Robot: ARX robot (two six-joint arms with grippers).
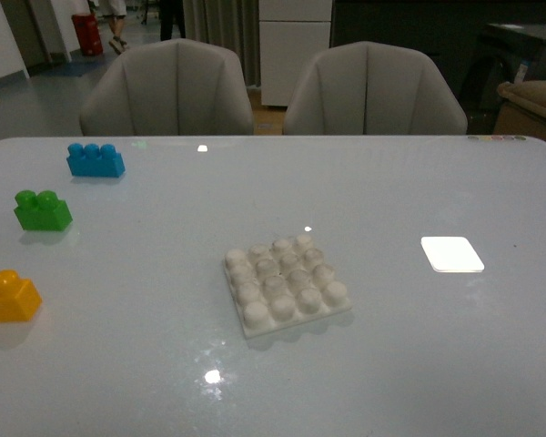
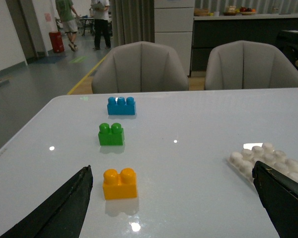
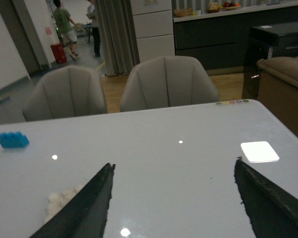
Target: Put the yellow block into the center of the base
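The yellow block (image 1: 7,297) sits at the table's left edge near the front; it also shows in the left wrist view (image 2: 119,183), ahead of the open left gripper (image 2: 173,172) and close to one dark finger (image 2: 64,208). The white studded base (image 1: 286,283) lies flat at the table's middle, empty; its edge shows in the left wrist view (image 2: 268,161) and a corner in the right wrist view (image 3: 62,199). The right gripper (image 3: 174,166) is open and empty over bare table. Neither arm shows in the front view.
A green two-stud brick (image 1: 43,210) and a blue three-stud brick (image 1: 96,159) stand on the left, behind the yellow block. A flat bright white rectangle (image 1: 451,253) lies right of the base. Two grey chairs (image 1: 168,91) stand behind the table.
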